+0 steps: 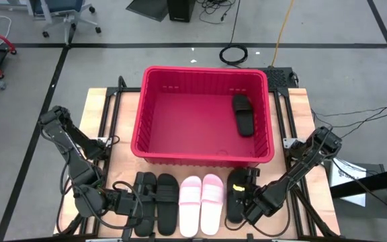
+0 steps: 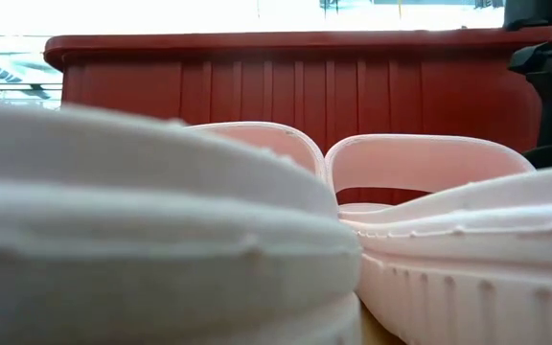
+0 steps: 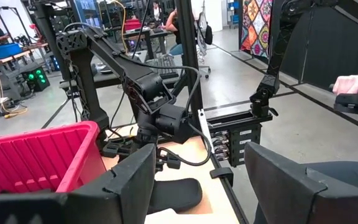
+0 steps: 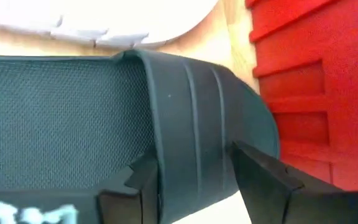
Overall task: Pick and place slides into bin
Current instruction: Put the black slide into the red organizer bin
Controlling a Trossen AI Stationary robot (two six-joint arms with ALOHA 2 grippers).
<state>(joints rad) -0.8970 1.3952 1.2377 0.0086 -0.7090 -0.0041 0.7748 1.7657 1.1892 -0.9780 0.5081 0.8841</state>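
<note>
Fingers of the left gripper [image 1: 134, 204] gape wide, empty, by the black slides [image 1: 156, 202]. Pink pair [image 1: 201, 195] waits. Right gripper [image 1: 242, 198] straddles a black slide's strap [image 4: 197, 124]; a shallow pinch could drop it short of the bin [image 1: 154, 144].

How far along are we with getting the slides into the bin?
Done: one black slide lies inside the red bin. In hand: the right gripper straddles the strap of the rightmost black slide on the table, jaws apart. Left: that slide, the two black slides by the open left gripper, and the pink pair.
</note>
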